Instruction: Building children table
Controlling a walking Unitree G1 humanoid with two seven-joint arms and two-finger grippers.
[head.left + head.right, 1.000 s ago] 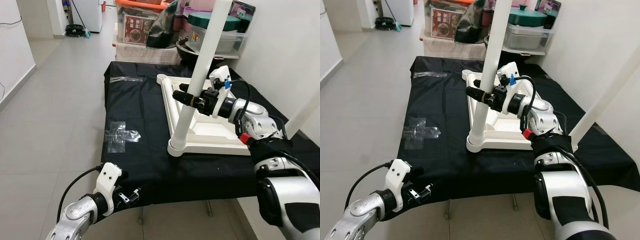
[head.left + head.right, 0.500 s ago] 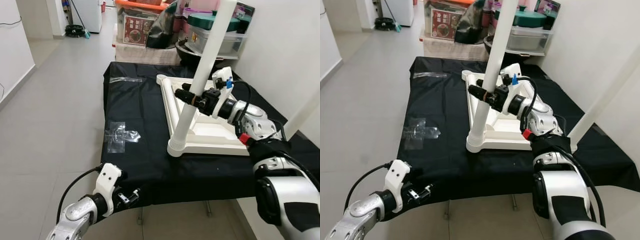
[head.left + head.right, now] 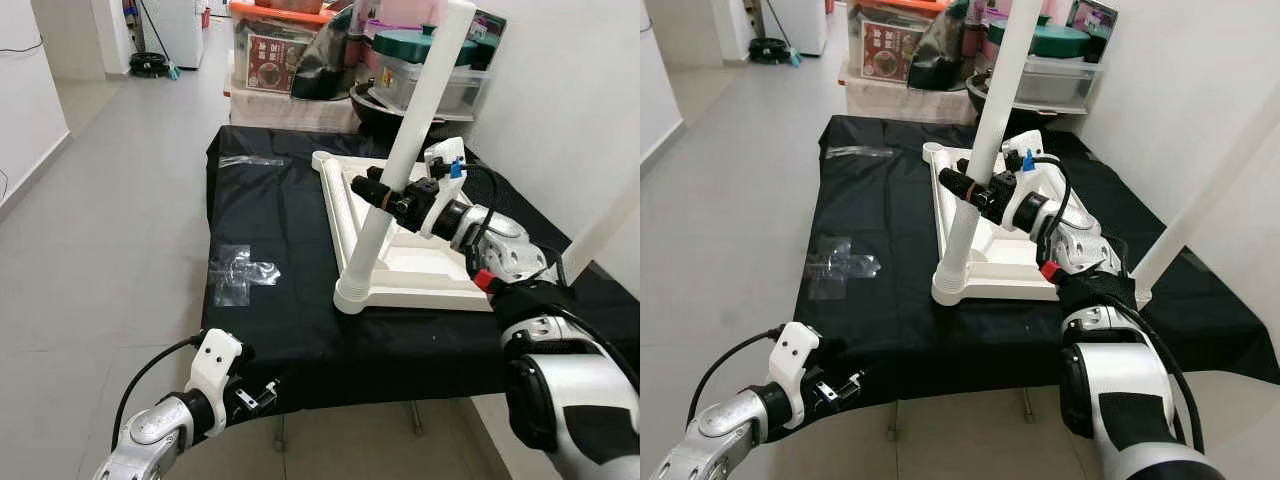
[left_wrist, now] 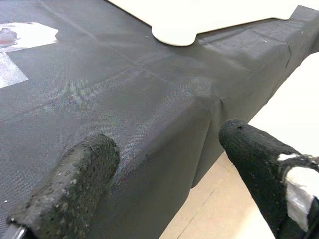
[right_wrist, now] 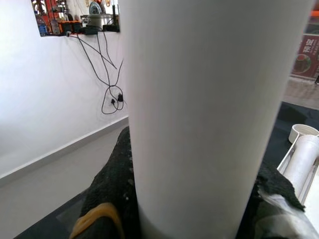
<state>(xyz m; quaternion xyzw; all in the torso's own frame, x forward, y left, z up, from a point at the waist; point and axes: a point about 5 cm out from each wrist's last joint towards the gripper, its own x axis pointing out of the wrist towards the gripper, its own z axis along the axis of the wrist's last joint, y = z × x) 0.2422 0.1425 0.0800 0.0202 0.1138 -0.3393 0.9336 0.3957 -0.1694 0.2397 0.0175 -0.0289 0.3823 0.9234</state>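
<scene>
Fingers of your right gripper point(image 3: 378, 192) are clamped on the white table leg point(image 3: 405, 150), one black finger on either side of the tube, about midway up its visible length. In the right wrist view the leg point(image 5: 209, 114) stands between the two fingers point(image 5: 112, 194), with both pads pressed against it. The leg leans a little, its top tilted away from you and to the right, and its foot sits in the near left corner socket of the white table top point(image 3: 425, 270), which lies upside down on the black cloth point(image 3: 270, 240) covering the work surface. A second socket point(image 3: 325, 158) shows at the far corner of the table top.

Your left gripper point(image 3: 262, 392) hangs low at the near left edge of the cloth, and its fingers point(image 4: 75, 184) are spread wide with nothing between them; the wrist view looks along them at the cloth's hanging edge and at a rounded corner of the table top point(image 4: 174, 35).

Strips of clear tape are stuck on the cloth to the left of the table top, well apart from it. Storage boxes point(image 3: 290, 50) are stacked behind the table.
</scene>
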